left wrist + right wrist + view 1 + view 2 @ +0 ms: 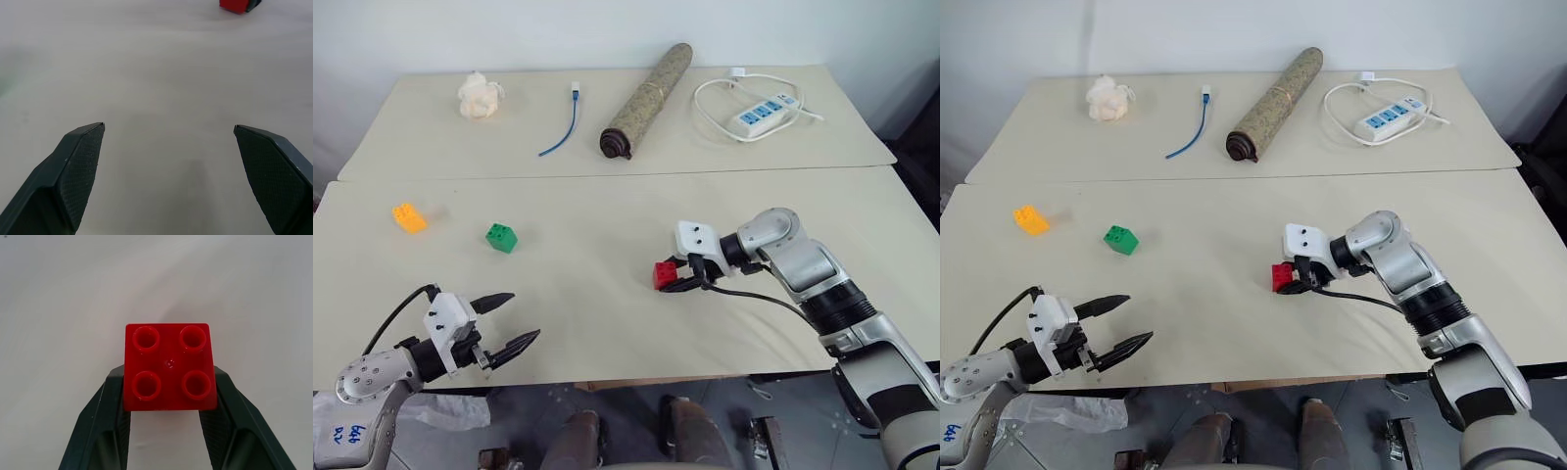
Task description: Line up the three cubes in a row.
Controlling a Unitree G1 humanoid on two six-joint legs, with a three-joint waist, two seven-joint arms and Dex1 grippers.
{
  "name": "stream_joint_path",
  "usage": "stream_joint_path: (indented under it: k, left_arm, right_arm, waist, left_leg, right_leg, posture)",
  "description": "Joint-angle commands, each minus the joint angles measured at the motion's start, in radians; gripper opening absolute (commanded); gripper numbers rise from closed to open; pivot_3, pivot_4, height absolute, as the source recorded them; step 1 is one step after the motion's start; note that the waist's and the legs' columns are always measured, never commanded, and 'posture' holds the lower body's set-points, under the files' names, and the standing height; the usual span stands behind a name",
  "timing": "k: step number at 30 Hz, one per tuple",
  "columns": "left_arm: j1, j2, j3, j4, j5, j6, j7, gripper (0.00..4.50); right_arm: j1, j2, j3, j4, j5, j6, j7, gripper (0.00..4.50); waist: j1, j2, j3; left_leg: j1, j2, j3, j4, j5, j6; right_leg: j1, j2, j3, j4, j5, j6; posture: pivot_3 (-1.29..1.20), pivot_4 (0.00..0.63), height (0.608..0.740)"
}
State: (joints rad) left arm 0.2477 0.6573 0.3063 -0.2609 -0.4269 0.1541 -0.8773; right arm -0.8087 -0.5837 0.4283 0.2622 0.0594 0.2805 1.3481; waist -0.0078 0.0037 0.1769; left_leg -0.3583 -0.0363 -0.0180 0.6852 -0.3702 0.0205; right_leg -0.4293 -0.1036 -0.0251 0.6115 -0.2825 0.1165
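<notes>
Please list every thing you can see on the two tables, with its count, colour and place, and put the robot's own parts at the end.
red cube: 1, red, near table, middle, between the right gripper's jaws
green cube: 1, green, near table, left part
orange-yellow cube: 1, orange-yellow, near table, far left
fluffy wad: 1, white, far table, left
cable: 1, blue, far table, beside the roll
roll: 1, brownish, far table, middle
power strip: 1, white, with cord, far table, right
tables: 2, beige, one behind the other
left gripper: 1, black jaws wide open, empty, over near table's front left
right gripper: 1, black jaws at the red cube's sides
</notes>
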Motion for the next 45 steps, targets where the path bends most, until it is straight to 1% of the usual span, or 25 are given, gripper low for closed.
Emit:
stream_joint_path:
  k: [1,4,6,8,10,13,14,15,16,17,18,19,20,22,24,25,27,29,32,33,36,39,42,45]
  left_arm:
    - [0.008,0.022,0.036,-0.019,-0.015,0.007,-0.006,4.5]
    - [0.015,0.043,0.06,-0.022,-0.022,0.018,-0.016,4.5]
    - [0.021,0.051,0.085,-0.02,-0.025,0.022,-0.017,4.5]
    - [0.029,0.029,0.142,-0.006,-0.038,-0.011,0.0,4.5]
    - [0.037,-0.005,0.207,0.005,-0.057,-0.032,0.034,4.5]
    - [0.063,-0.042,0.287,0.028,-0.069,-0.043,0.076,4.5]
    - [0.079,-0.062,0.327,0.056,-0.076,-0.05,0.095,4.5]
    - [0.1,-0.086,0.379,0.099,-0.084,-0.059,0.121,4.5]
    - [0.115,-0.104,0.415,0.129,-0.09,-0.066,0.139,4.5]
    - [0.122,-0.114,0.437,0.148,-0.093,-0.071,0.149,4.5]
    - [0.132,-0.121,0.453,0.171,-0.093,-0.077,0.153,4.5]
    - [0.137,-0.129,0.471,0.197,-0.104,-0.073,0.159,4.5]
    - [0.145,-0.139,0.487,0.224,-0.115,-0.076,0.16,4.5]
    - [0.154,-0.155,0.506,0.263,-0.124,-0.078,0.172,4.5]
    - [0.162,-0.165,0.498,0.249,-0.135,-0.066,0.166,4.5]
    - [0.163,-0.169,0.492,0.238,-0.142,-0.062,0.164,4.5]
    - [0.158,-0.177,0.473,0.211,-0.154,-0.049,0.164,4.5]
    - [0.127,-0.175,0.428,0.154,-0.177,-0.01,0.169,4.5]
    - [0.04,-0.157,0.346,0.098,-0.161,0.035,0.204,4.5]
    - [-0.008,-0.145,0.314,0.098,-0.136,0.054,0.234,4.5]
    - [-0.125,-0.119,0.247,0.133,-0.067,0.103,0.327,4.5]
    - [-0.262,-0.12,0.186,0.204,-0.029,0.124,0.384,4.5]
    - [-0.382,-0.127,0.092,0.278,0.03,0.132,0.404,4.5]
    - [-0.455,-0.133,0.044,0.348,0.06,0.124,0.409,4.5]
  right_arm:
    - [-0.009,0.014,0.0,0.014,-0.013,-0.028,0.01,2.79]
    - [-0.008,0.028,-0.019,0.028,-0.01,-0.042,0.001,3.86]
    - [-0.01,0.032,-0.043,0.049,-0.009,-0.075,-0.018,4.48]
    - [-0.005,0.022,-0.097,0.083,0.032,-0.168,-0.002,4.48]
    - [0.009,0.016,-0.168,0.112,0.105,-0.259,0.045,4.48]
    - [0.049,0.013,-0.26,0.108,0.203,-0.33,0.099,4.48]
    - [0.084,0.035,-0.336,0.063,0.318,-0.31,0.127,4.48]
    - [0.125,0.053,-0.412,0.004,0.42,-0.252,0.099,4.48]
    - [0.154,0.065,-0.464,-0.041,0.489,-0.206,0.074,4.48]
    - [0.173,0.071,-0.494,-0.071,0.525,-0.173,0.053,4.48]
    - [0.193,0.056,-0.491,-0.096,0.522,-0.144,0.048,4.48]
    - [0.219,0.05,-0.489,-0.11,0.516,-0.165,0.068,4.48]
    - [0.272,0.058,-0.489,-0.12,0.493,-0.243,0.086,4.48]
    - [0.372,0.094,-0.506,-0.108,0.494,-0.408,0.167,4.48]
    - [0.433,0.107,-0.5,-0.048,0.464,-0.57,0.244,4.48]
    - [0.445,0.106,-0.497,-0.027,0.455,-0.593,0.251,4.48]
    - [0.446,0.117,-0.507,0.003,0.455,-0.623,0.215,4.48]
    - [0.452,0.109,-0.515,0.019,0.453,-0.65,0.201,4.48]
    - [0.464,0.09,-0.528,0.023,0.453,-0.654,0.177,4.48]
    - [0.467,0.083,-0.531,0.021,0.452,-0.649,0.171,4.48]
    - [0.465,0.069,-0.538,0.017,0.455,-0.641,0.16,4.48]
    - [0.455,0.057,-0.538,0.021,0.452,-0.635,0.153,4.48]
    - [0.455,0.048,-0.535,0.015,0.448,-0.628,0.144,4.48]
    - [0.463,0.043,-0.531,-0.005,0.446,-0.617,0.13,4.48]
  waist:
    - [-0.001,0.0,0.0]
    - [-0.004,0.0,0.0]
    - [-0.007,0.0,0.0]
    - [-0.012,0.0,0.0]
    - [-0.014,0.0,0.0]
    - [-0.016,-0.001,0.0]
    - [-0.017,-0.001,0.0]
    - [-0.017,-0.001,0.0]
    - [-0.017,-0.001,0.0]
    - [-0.02,-0.001,0.0]
    - [-0.02,-0.001,0.0]
    - [-0.019,-0.001,0.0]
    - [-0.018,-0.001,0.0]
    - [-0.014,-0.006,-0.003]
    - [-0.007,-0.007,-0.004]
    - [-0.005,-0.007,-0.003]
    - [-0.005,-0.007,-0.003]
    - [-0.004,-0.007,-0.003]
    - [0.009,-0.007,-0.003]
    - [0.01,-0.007,-0.003]
    - [0.006,-0.007,-0.003]
    - [0.001,-0.007,-0.003]
    - [0.005,-0.007,-0.003]
    - [0.003,-0.007,-0.003]
  left_leg:
    - [0.0,0.0,0.0,0.0,0.0,0.0]
    - [0.0,0.0,0.0,0.0,0.0,0.0]
    - [0.0,0.0,0.0,0.0,0.0,0.0]
    - [0.001,0.0,0.0,0.0,0.0,0.0]
    - [0.001,0.0,0.0,0.0,0.0,0.0]
    - [0.0,0.0,0.0,0.0,0.0,0.0]
    - [0.001,0.0,0.0,0.0,0.0,0.0]
    - [0.001,0.0,0.0,0.0,0.0,0.0]
    - [0.001,0.001,0.0,-0.001,0.0,0.0]
    - [0.001,0.001,0.0,-0.001,0.0,0.0]
    - [0.001,0.002,0.0,-0.001,-0.001,0.0]
    - [0.001,0.002,0.0,-0.001,-0.001,0.0]
    - [0.001,0.002,0.001,-0.001,-0.001,0.0]
    - [0.003,0.002,0.001,-0.001,-0.001,-0.001]
    - [0.005,0.004,-0.001,-0.001,-0.001,-0.002]
    - [0.006,0.004,0.0,-0.001,-0.002,-0.001]
    - [0.006,0.002,0.001,-0.001,-0.001,0.0]
    - [0.007,0.001,0.001,-0.001,-0.001,0.001]
    - [0.007,0.001,-0.001,-0.001,0.0,-0.001]
    - [0.007,0.001,-0.001,-0.001,0.0,-0.002]
    - [0.007,0.0,-0.001,-0.001,0.001,-0.002]
    - [0.007,0.001,0.001,-0.001,0.001,-0.003]
    - [0.006,0.001,0.002,0.0,0.001,-0.003]
    - [0.006,0.0,0.002,0.0,0.001,-0.003]
  right_leg:
    - [0.0,0.0,0.0,0.0,0.0,0.0]
    - [0.0,0.0,0.0,0.0,0.0,0.0]
    - [0.0,0.0,0.0,0.001,0.0,0.0]
    - [0.0,0.0,0.0,0.001,0.0,0.0]
    - [0.0,0.0,0.0,0.001,0.0,0.0]
    - [0.001,0.0,0.0,-0.001,0.0,0.0]
    - [0.001,0.0,-0.001,-0.001,0.0,0.0]
    - [0.001,0.0,-0.001,-0.001,0.0,0.0]
    - [0.001,0.0,-0.001,-0.001,0.0,0.0]
    - [0.001,0.0,0.0,-0.001,0.0,0.0]
    - [0.001,0.0,0.0,-0.001,0.0,0.0]
    - [0.001,0.0,0.0,-0.001,0.0,0.0]
    - [0.001,0.0,0.0,-0.001,0.0,0.0]
    - [0.003,0.0,0.001,-0.001,0.0,0.0]
    - [0.007,0.002,0.002,-0.002,0.0,-0.001]
    - [0.008,0.002,0.004,-0.002,0.0,-0.001]
    - [0.007,-0.001,0.005,-0.001,0.0,0.0]
    - [0.007,-0.002,0.006,-0.002,0.0,0.0]
    - [0.007,-0.003,0.006,-0.002,0.0,0.0]
    - [0.007,-0.003,0.006,-0.002,0.0,0.0]
    - [0.006,-0.003,0.006,0.0,0.0,0.0]
    - [0.005,0.0,0.003,0.004,0.0,0.0]
    - [0.003,0.001,0.002,0.005,0.0,0.0]
    - [0.003,0.001,0.002,0.006,0.0,0.0]
  posture:
    - [0.0,0.15,0.74]
    - [0.0,0.15,0.74]
    - [0.0,0.15,0.74]
    - [0.0,0.15,0.74]
    - [0.0,0.15,0.74]
    - [0.0,0.15,0.74]
    - [0.0,0.15,0.74]
    - [0.0,0.15,0.74]
    - [0.0,0.15,0.74]
    - [0.0,0.15,0.74]
    - [0.0,0.15,0.74]
    - [0.0,0.15,0.74]
    - [0.0,0.15,0.74]
    - [0.0,0.15,0.74]
    - [0.0,0.15,0.74]
    - [0.0,0.15,0.74]
    - [0.0,0.15,0.74]
    - [0.0,0.15,0.74]
    - [0.0,0.15,0.74]
    - [0.0,0.15,0.74]
    - [0.0,0.15,0.74]
    - [0.0,0.15,0.74]
    - [0.0,0.15,0.74]
    - [0.0,0.15,0.74]
